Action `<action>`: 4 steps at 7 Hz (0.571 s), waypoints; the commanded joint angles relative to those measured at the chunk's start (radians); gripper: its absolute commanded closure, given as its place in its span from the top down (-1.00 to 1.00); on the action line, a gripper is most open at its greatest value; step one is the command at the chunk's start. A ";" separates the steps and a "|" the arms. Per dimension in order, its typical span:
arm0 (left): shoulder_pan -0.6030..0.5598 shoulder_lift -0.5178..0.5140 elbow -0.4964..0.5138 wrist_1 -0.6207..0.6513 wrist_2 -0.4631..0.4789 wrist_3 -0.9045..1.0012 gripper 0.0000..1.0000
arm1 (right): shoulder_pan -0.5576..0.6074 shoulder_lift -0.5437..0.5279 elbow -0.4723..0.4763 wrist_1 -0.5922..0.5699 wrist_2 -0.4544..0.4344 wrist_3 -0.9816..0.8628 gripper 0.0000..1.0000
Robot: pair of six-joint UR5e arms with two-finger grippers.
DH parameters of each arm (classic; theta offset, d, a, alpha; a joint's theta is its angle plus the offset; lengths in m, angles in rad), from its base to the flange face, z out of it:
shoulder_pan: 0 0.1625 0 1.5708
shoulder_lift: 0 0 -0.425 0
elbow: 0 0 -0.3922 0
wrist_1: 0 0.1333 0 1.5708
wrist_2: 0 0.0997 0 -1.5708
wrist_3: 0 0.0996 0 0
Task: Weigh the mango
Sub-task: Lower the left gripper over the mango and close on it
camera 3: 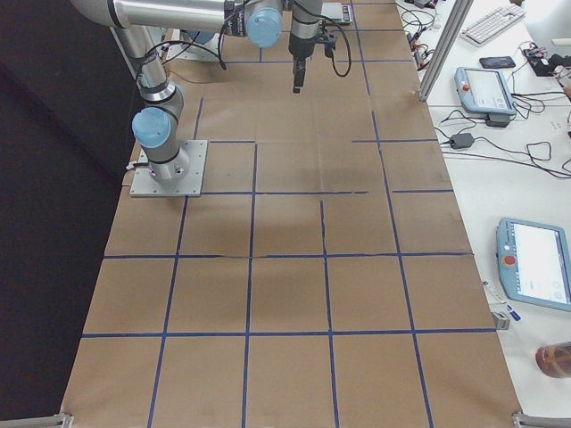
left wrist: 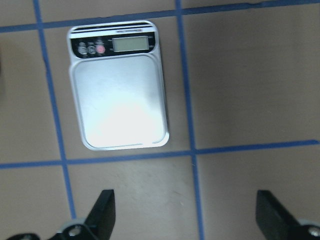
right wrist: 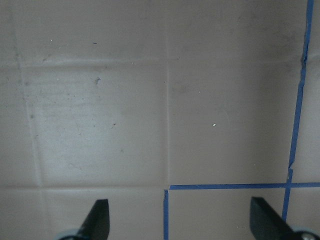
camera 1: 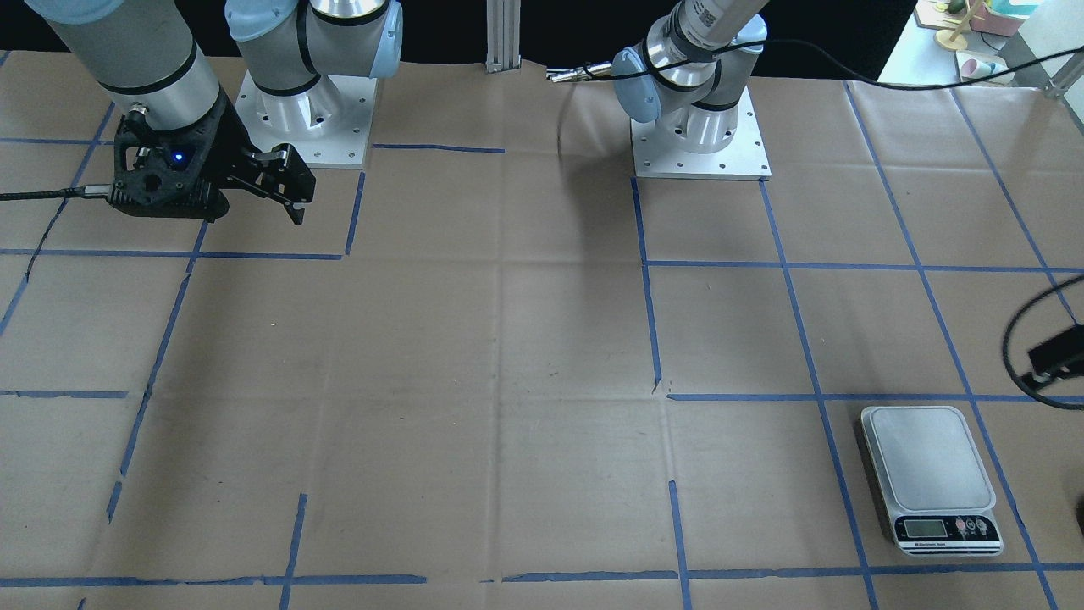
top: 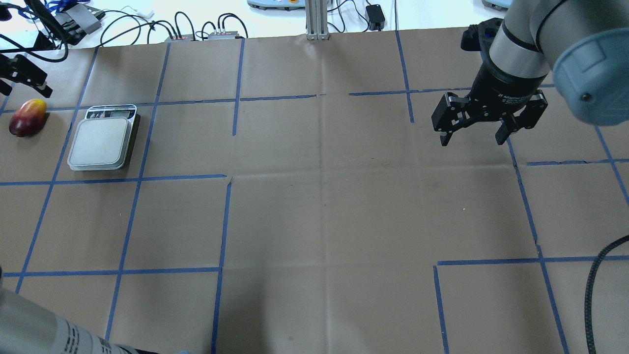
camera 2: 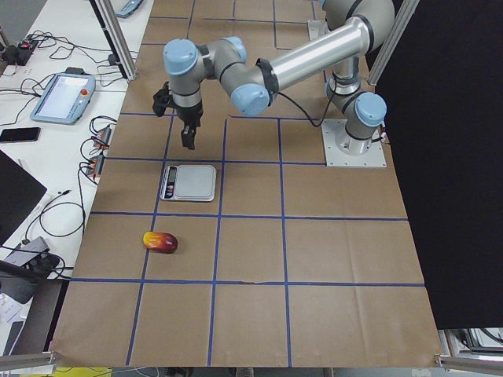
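The mango [top: 28, 117], dark red fading to yellow, lies on the brown paper just left of the silver kitchen scale [top: 101, 143]; it also shows in the exterior left view [camera 2: 160, 242]. The scale's plate [left wrist: 120, 102] is bare. My left gripper [top: 23, 84] hangs open and empty in the air above this corner, with the scale ahead of its fingertips [left wrist: 102, 210] in the left wrist view. My right gripper [top: 474, 135] is open and empty above bare paper at the far right, well away from both.
The table is covered in brown paper with a blue tape grid [top: 226, 221]. Cables and small boxes [top: 196, 29] lie along the far edge. The two arm bases [camera 1: 699, 127] stand at the robot's side of the table.
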 commanded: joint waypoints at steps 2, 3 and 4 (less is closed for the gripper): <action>0.103 -0.379 0.445 -0.016 -0.004 0.176 1.00 | 0.000 -0.002 0.000 0.000 0.000 0.000 1.00; 0.112 -0.436 0.501 -0.024 -0.004 0.195 1.00 | 0.000 -0.002 0.000 0.000 0.000 0.000 1.00; 0.129 -0.464 0.514 -0.024 -0.022 0.210 1.00 | 0.000 0.000 0.000 0.000 0.000 0.000 1.00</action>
